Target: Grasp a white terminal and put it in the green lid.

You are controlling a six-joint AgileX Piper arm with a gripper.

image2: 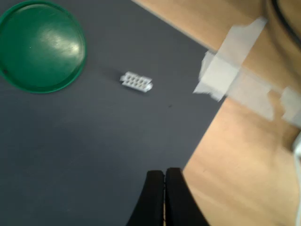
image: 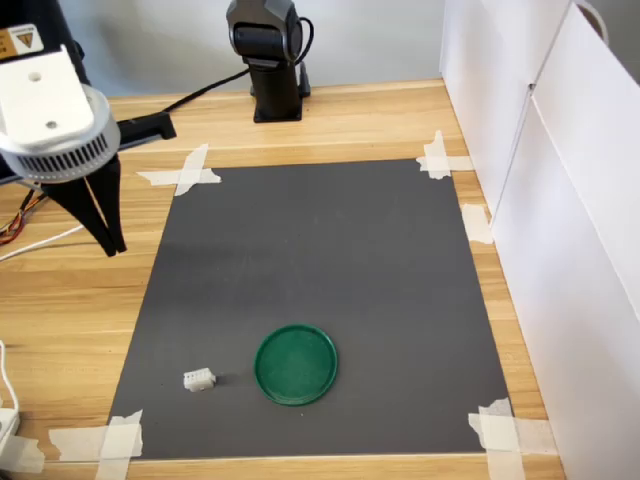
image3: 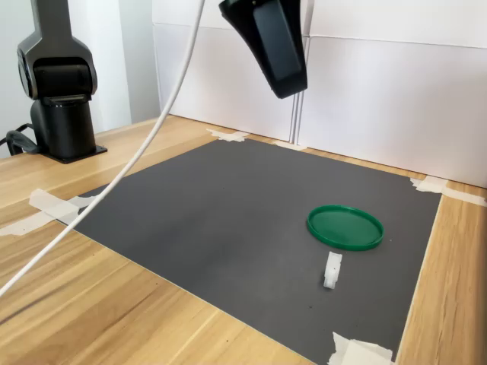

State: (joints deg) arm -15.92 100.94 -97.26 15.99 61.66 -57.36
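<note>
- First exterior view: gripper point(image: 108, 243) hangs over bare bench wood just off the mat's point(image: 330, 250) left edge, toward the far-left corner. Fingers pressed together, nothing between them.
- White terminal point(image: 199, 379) lies flat on the mat near its near-left corner, well apart from the gripper, further along the same left side and nearer the camera.
- Green lid point(image: 296, 364) sits on the mat just beside the terminal, on the first exterior view's right of it, not touching. Lid is empty.
- Tape strips point(image: 182, 172) hold down the mat corners. A second black arm base point(image: 268, 60) stands at the bench's far edge.
- Wrist view: gripper point(image2: 164, 181) tips meet in a closed pair, over the mat right at its edge with the wood. Terminal point(image2: 136, 82) lies ahead of the tips, clear of them, ribbed slots visible. Lid point(image2: 41, 46) sits beyond it, small gap between the two. Taped mat corner point(image2: 221, 70) off to the side.
- Second exterior view: terminal point(image3: 332, 271) lies just in front of the lid point(image3: 345, 226), near the mat's near-right corner. The gripper's dark closed fingers show at the top; fingertips visible here.
</note>
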